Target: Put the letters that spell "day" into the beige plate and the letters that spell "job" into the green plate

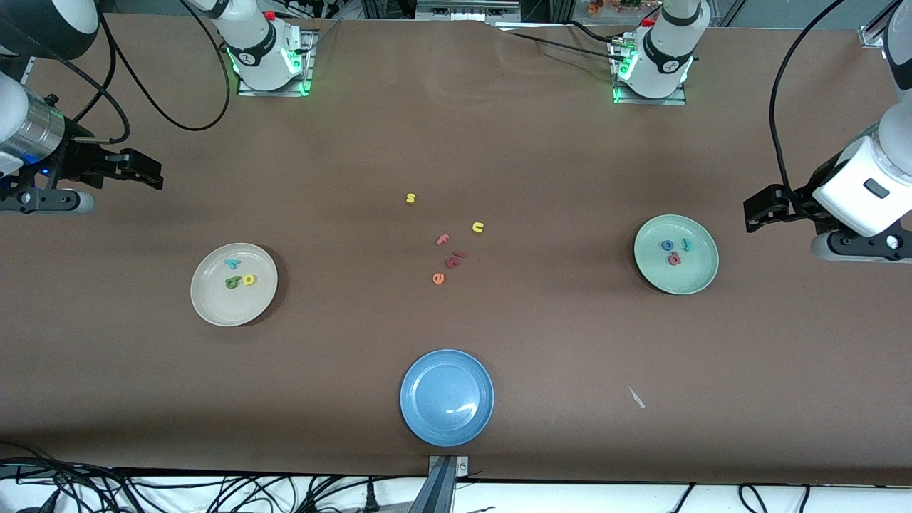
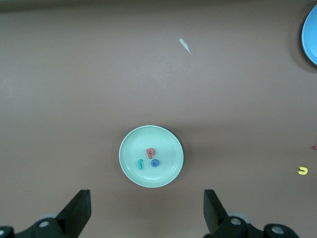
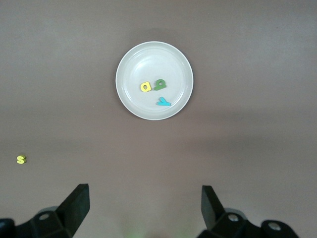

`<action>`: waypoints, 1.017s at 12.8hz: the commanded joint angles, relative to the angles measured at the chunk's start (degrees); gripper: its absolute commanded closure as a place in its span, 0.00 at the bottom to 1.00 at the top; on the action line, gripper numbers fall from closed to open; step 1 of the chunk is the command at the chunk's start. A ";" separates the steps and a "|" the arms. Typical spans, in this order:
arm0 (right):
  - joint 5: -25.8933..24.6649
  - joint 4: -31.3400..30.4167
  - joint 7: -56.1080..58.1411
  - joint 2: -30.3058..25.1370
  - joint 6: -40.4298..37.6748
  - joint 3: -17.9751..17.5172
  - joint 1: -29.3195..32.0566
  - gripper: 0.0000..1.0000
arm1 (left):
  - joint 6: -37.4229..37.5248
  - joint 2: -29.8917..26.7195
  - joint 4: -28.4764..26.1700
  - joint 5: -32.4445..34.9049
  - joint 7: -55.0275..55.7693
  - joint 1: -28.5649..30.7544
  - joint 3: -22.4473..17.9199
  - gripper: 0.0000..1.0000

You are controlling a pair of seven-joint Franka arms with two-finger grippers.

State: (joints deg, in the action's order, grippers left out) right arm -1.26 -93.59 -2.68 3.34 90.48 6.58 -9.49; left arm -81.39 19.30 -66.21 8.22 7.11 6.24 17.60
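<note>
Letters d [image 1: 232,283], a [image 1: 249,279], y [image 1: 232,263] fill beige plate [image 1: 214,303]; both arms' fingers [image 2: 79,210] wide.

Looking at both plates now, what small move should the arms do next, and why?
Probably none beyond the left arm moving further in over the table. The beige plate already holds the green "d", yellow "a" and teal "y"; the green plate holds the "j", "o" and "b". Both the left claw and right claw hang open and empty at the table's ends.
</note>
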 commanded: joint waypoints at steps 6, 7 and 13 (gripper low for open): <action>1.00 0.87 -0.84 0.09 -0.13 -0.43 0.52 0.00 | -0.43 2.49 -1.11 -4.71 -1.04 1.05 -1.08 0.00; 1.00 0.87 -0.84 0.09 -0.13 -0.43 0.52 0.00 | -0.43 2.41 -1.03 -4.80 -1.04 0.96 -1.08 0.00; 1.00 0.87 -0.84 0.17 -0.13 -0.43 0.52 0.00 | 0.27 2.40 -1.20 -4.88 -0.87 1.31 -1.08 0.00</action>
State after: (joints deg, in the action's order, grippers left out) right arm -1.25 -93.59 -2.75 3.34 90.62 6.56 -9.48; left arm -81.60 22.37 -67.22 4.82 7.14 7.01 16.91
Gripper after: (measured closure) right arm 0.000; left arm 0.000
